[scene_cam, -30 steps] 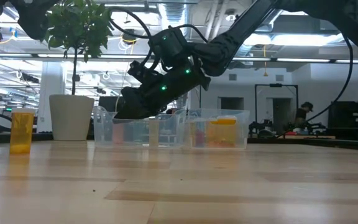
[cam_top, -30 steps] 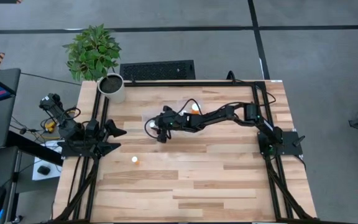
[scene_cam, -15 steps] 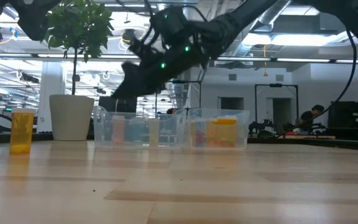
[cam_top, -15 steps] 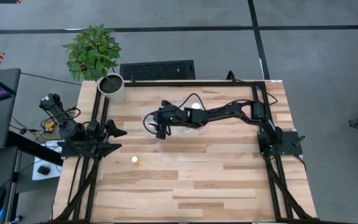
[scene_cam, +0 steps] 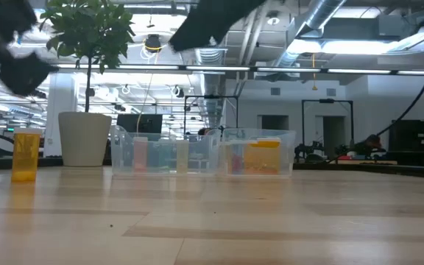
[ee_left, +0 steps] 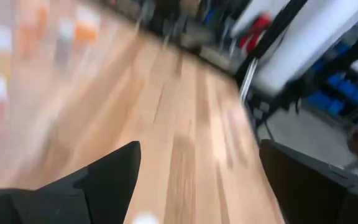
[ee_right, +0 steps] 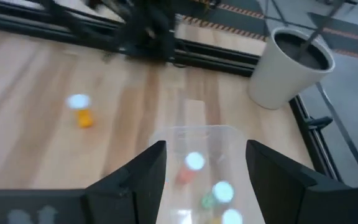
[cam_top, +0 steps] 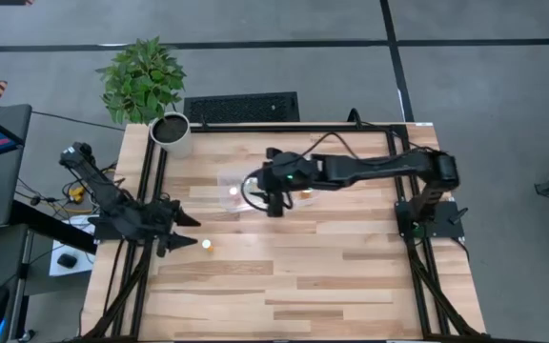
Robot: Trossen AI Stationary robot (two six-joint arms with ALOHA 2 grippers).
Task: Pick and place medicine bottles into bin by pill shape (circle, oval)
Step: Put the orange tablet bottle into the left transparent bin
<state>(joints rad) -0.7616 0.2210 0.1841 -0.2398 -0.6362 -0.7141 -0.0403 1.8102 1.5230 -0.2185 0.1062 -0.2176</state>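
One orange medicine bottle (cam_top: pixel 206 245) with a white cap stands alone on the table near the left side, also in the low view (scene_cam: pixel 25 154) and the right wrist view (ee_right: pixel 82 111). My left gripper (cam_top: pixel 185 229) is open, just left of it and apart from it. The clear bin (cam_top: pixel 229 177) lies at the table's middle far part, with several bottles (scene_cam: pixel 262 156) standing in its two compartments. My right gripper (cam_top: pixel 274 203) hangs open high above the bin (ee_right: pixel 191 130), its fingers (ee_right: pixel 135 180) empty.
A white plant pot (cam_top: pixel 172 133) with a green plant stands at the far left corner, left of the bin (scene_cam: pixel 160 151). Black frame rails run along the table's left and right edges. Bare wood stretches across the near half.
My right gripper has risen from just over the bin's left compartment, up to the top edge of the low view, and drawn back toward the table's right, staying open. My left gripper has tipped downward and sunk toward the lone bottle. The bottles have not moved.
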